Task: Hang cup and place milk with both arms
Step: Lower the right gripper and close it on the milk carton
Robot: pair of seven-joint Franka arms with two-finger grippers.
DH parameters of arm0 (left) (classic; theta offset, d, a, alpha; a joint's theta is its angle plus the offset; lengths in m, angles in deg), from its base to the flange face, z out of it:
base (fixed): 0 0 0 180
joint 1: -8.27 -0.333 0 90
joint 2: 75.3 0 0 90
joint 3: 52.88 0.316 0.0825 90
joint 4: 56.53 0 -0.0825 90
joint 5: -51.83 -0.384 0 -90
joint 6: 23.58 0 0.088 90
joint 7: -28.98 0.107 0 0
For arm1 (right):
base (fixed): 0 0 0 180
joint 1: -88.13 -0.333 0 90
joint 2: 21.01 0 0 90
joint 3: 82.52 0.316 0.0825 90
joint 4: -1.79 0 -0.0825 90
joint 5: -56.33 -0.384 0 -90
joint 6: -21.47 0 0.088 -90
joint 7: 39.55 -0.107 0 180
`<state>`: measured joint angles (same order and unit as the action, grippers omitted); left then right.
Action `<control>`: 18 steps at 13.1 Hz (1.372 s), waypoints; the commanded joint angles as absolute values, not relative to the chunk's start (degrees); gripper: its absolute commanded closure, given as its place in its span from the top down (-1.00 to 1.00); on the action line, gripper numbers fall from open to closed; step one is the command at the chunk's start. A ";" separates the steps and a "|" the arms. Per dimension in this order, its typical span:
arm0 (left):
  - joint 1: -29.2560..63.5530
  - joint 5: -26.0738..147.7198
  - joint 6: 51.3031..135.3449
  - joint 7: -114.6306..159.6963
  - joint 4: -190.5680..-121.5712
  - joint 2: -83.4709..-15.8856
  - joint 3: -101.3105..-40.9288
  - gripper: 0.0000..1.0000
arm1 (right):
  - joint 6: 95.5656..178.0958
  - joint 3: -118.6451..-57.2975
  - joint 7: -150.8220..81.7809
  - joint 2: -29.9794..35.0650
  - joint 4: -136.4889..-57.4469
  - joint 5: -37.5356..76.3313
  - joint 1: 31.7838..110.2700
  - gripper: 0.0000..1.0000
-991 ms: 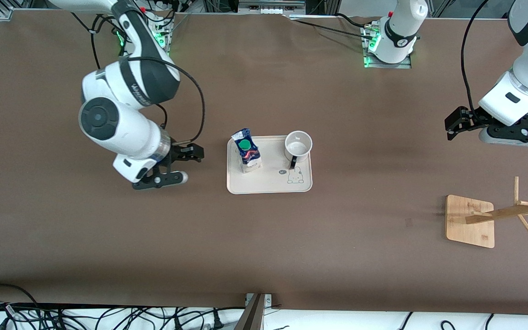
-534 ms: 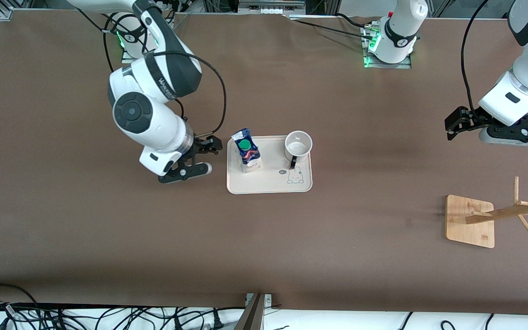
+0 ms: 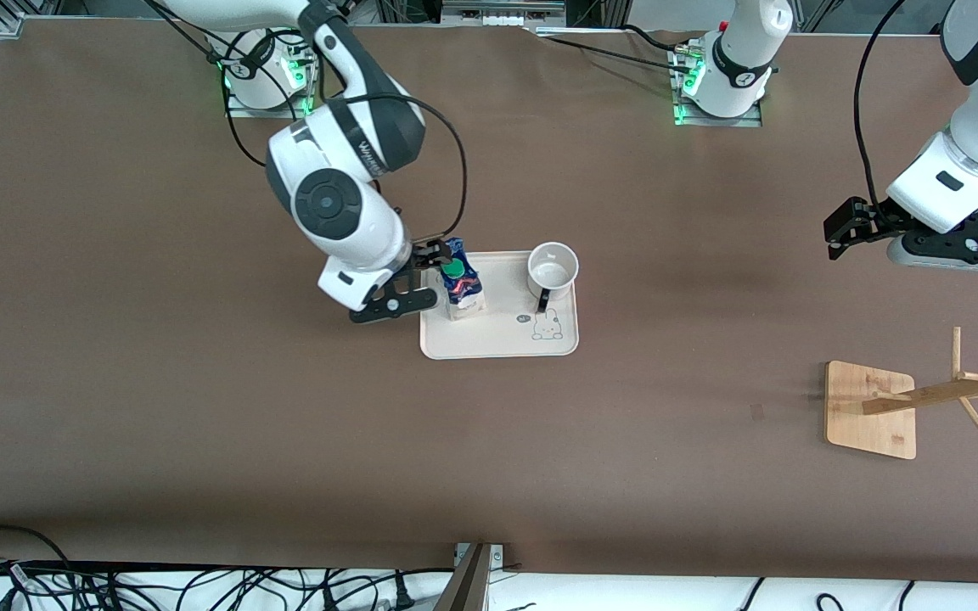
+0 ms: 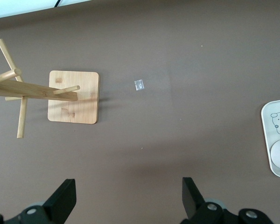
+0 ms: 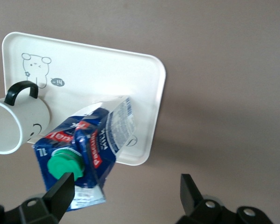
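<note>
The right gripper (image 3: pixel 426 276) hung wide open beside the blue-and-white gable-top milk carton (image 3: pixel 459 288), which stood on the cream tray (image 3: pixel 497 339) next to the small white cup (image 3: pixel 552 268). The left gripper (image 3: pixel 845 229) waited open over bare table, near the wooden rack (image 3: pixel 871 410).

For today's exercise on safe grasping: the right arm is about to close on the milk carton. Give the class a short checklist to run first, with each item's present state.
1. Right gripper open: ok.
2. Milk carton between its fingers: not ok; one finger is at the cap, the other well to the side.
3. Carton upright on the tray: ok.
4. Cup apart from the carton: ok.
5. Left gripper waiting open over bare table: ok.
6. Wooden rack unobstructed: ok.
</note>
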<state>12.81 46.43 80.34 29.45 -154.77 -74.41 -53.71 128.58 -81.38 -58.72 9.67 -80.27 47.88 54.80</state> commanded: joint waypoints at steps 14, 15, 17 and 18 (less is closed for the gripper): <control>12.93 47.26 79.08 29.51 -152.77 -73.81 -53.50 1.00 | 132.91 -81.99 -59.94 12.30 -79.95 44.11 48.93 1.00; 12.93 47.26 79.08 29.51 -152.77 -73.81 -53.50 1.00 | 133.01 -81.99 -59.51 12.65 -79.95 44.11 49.01 1.00; 12.93 47.26 79.08 29.51 -152.77 -73.72 -53.50 1.00 | 133.01 -82.08 -59.07 13.18 -79.95 44.64 49.28 1.00; 12.93 47.26 79.08 29.51 -152.77 -73.72 -53.50 1.00 | 133.01 -82.08 -58.80 13.27 -79.95 44.90 49.45 1.00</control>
<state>12.81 46.43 80.33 29.45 -154.40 -74.34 -53.71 132.59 -81.59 -59.62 13.00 -80.11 45.24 49.46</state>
